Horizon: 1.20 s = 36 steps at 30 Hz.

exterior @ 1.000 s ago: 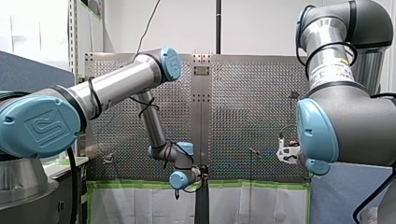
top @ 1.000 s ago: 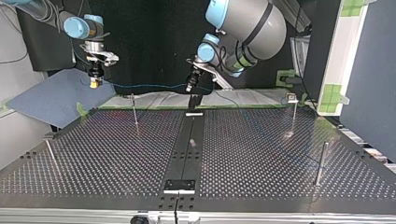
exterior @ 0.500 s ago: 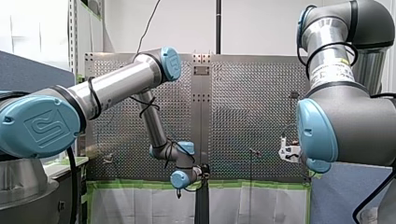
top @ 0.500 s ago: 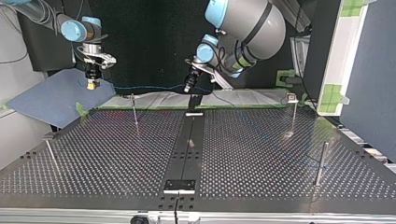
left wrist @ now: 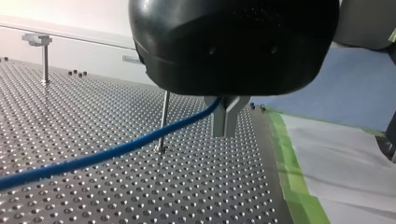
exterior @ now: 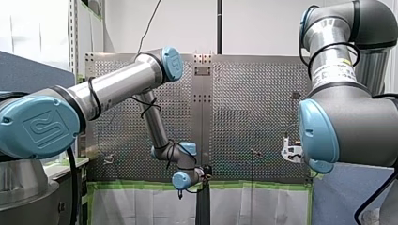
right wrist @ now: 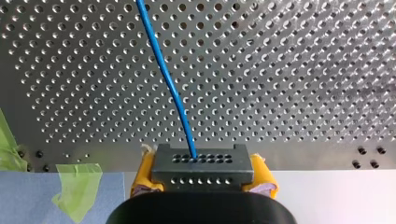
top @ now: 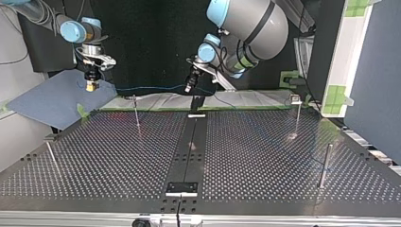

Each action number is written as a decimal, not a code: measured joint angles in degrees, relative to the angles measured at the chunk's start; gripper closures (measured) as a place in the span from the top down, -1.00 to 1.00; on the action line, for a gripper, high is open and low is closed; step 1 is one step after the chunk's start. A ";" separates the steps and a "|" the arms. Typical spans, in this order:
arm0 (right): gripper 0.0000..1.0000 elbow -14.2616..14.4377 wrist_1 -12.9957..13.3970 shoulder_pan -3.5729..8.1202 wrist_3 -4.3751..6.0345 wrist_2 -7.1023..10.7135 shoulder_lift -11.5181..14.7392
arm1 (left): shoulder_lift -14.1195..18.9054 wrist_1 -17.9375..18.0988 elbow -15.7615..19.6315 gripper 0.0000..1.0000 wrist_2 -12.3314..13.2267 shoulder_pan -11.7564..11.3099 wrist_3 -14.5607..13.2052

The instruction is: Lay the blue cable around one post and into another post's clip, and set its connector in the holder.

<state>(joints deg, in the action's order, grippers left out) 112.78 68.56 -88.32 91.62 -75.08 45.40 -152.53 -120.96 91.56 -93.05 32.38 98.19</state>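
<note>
Between my right gripper's yellow pads the dark connector is clamped from both sides, and the blue cable leaves its face and runs ahead over the perforated table. Beside that gripper a scrap of green tape lies on a blue sheet. Seen in the top view, this gripper hangs at ten o'clock, above the sheet and off the table's far corner. From it the cable stretches nearly level toward twelve o'clock, where my left gripper is. Its metal fingers are pinched together on the cable, which leads off above the holes. Ahead of the fingers the cable crosses a thin post; whether it touches I cannot tell. A farther post with a clip head stands well apart from the cable. At the top view's two o'clock a clip-topped post stands well apart from both grippers, with a plain post at four o'clock.
</note>
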 joint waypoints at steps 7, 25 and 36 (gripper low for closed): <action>-1.00 -2.12 -2.39 0.88 1.36 0.27 0.00 | 1.76 -2.17 0.00 -0.97 0.82 0.44 -0.59; -1.00 -5.16 -4.92 3.09 8.60 6.86 -0.05 | 4.32 -4.22 -3.22 -0.97 0.69 1.79 0.43; -1.00 -6.45 -5.15 4.39 13.71 12.35 -0.08 | 4.32 -4.49 -3.76 -0.97 0.65 1.83 1.51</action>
<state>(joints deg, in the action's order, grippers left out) 106.34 63.41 -83.92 105.33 -62.72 45.32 -148.21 -125.45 87.80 -92.41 34.21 99.70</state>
